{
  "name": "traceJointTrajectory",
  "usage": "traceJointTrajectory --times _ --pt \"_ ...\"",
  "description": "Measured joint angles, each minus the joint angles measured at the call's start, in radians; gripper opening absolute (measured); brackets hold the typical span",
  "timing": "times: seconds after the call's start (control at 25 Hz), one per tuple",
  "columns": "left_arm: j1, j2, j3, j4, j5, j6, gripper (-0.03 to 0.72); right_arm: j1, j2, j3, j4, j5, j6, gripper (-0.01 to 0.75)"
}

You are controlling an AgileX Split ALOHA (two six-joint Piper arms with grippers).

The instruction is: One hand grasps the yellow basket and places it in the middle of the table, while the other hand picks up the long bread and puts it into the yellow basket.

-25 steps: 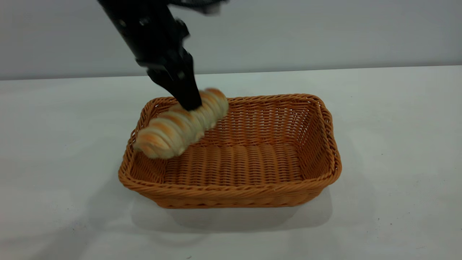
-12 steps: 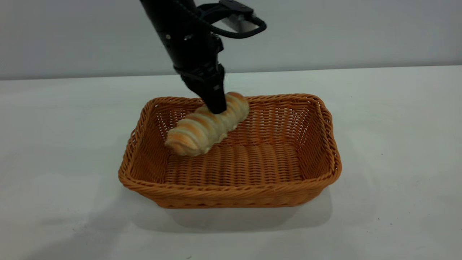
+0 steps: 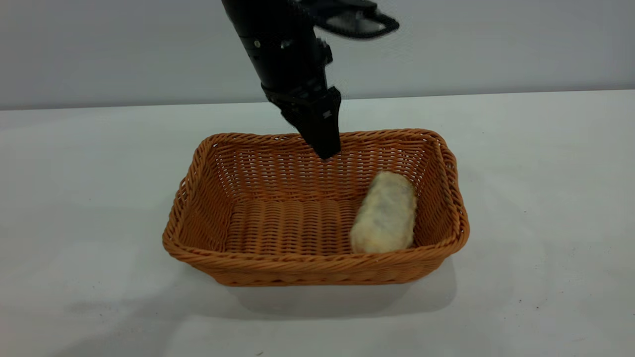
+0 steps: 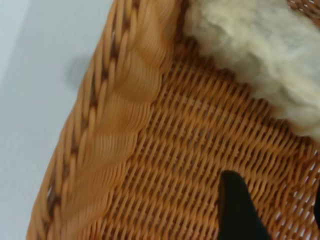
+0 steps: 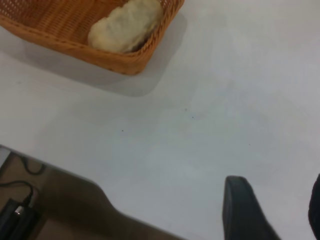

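Orange-tan wicker on the yellow basket point(image 3: 317, 265), braided along the rim, ribbed in tight rows across the floor, open weave showing pale gaps in the far wall at 12 o'clock. Pale cream, faintly mottled with grey, on the long bread point(image 3: 384, 213) at 3 o'clock inside. Plain white with scattered dark specks on the table point(image 3: 545, 198). Matte black on the left gripper point(image 3: 325, 148). Flat grey on the wall point(image 3: 496, 44).

Right pincer point(image 5: 272, 210) cut off by frame edge
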Motion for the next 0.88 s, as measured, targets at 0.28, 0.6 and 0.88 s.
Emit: traceJointTrajectory --times 0.28,0.6,0.88 --pt "0.000 -0.244 0.000 0.085 -0.005 -0.140 0.436 0.000 0.000 0.000 -0.013 0.000 0.022 0.301" --pt "0.000 -0.606 0.053 0.256 0.078 -0.324 0.436 0.000 0.000 0.001 -0.019 0.000 0.028 0.301" --pt "0.000 -1.074 0.304 0.374 0.092 -0.438 0.436 0.000 0.000 0.001 -0.020 0.000 0.029 0.301"
